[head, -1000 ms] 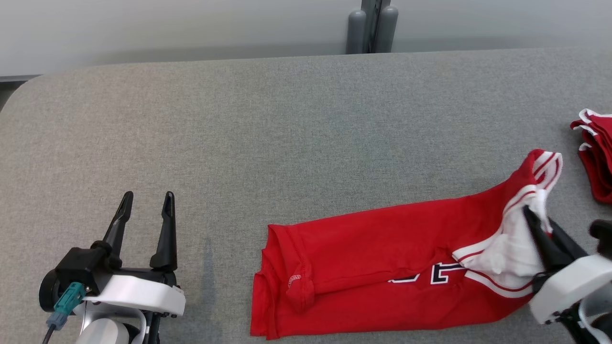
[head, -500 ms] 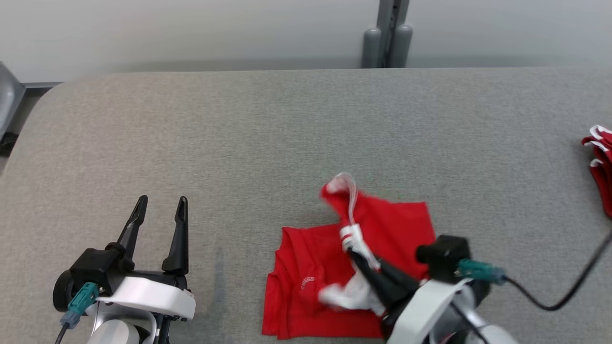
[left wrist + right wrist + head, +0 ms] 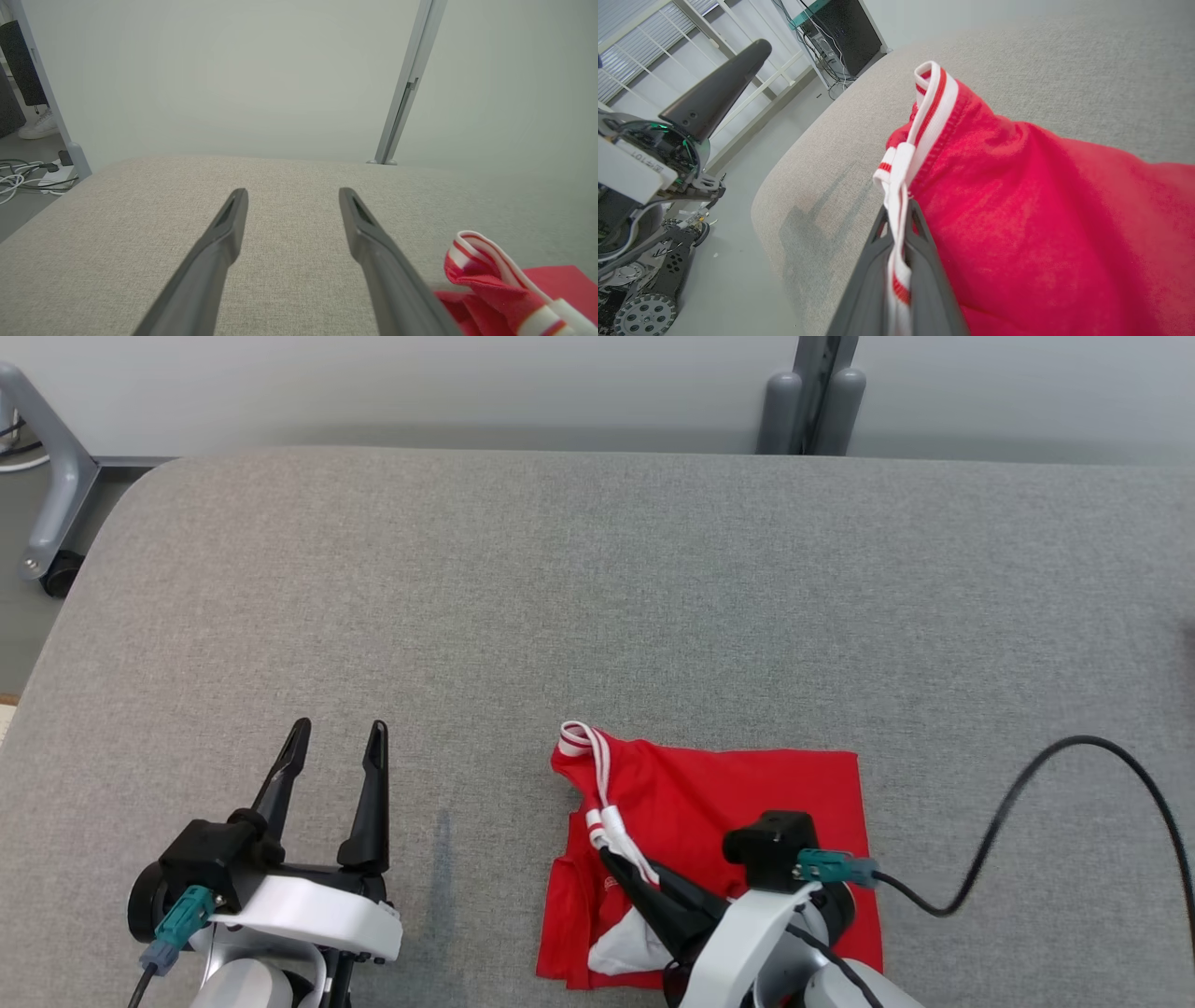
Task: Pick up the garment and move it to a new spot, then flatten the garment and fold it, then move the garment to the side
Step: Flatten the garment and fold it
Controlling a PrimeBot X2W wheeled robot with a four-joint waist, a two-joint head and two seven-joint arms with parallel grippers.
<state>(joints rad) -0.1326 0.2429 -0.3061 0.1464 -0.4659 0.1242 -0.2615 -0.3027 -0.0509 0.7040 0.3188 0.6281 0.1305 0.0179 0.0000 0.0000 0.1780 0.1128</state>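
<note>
Grey fabric-topped table point(image 3: 597, 616) takes up most of the head view, w/ a rounded corner at upper left. Red garment point(image 3: 747, 793) lies on it at lower ctr of the frame, folded into a rough rectangle, flat along its right side and bunched on its left. Right gripper point(image 3: 605, 849) comes up from the bottom edge just right of ctr, over the garment, fingers clamped tight on the white-and-red striped trim point(image 3: 583, 742). In the right wrist view the trim runs btwn the two fingers and loops up past the tips, w/ red cloth falling away from it to the right. Left gripper point(image 3: 338, 733) sits at lower left, fingers spread wide w/ nothing btwn them, over bare table and apart from the garment. In the left wrist view the trim loop shows at lower right, beside the right-hand finger. Black cable point(image 3: 1078, 739) arcs over the table at lower right and ends in a teal plug point(image 3: 826, 868) at the right wrist.
</note>
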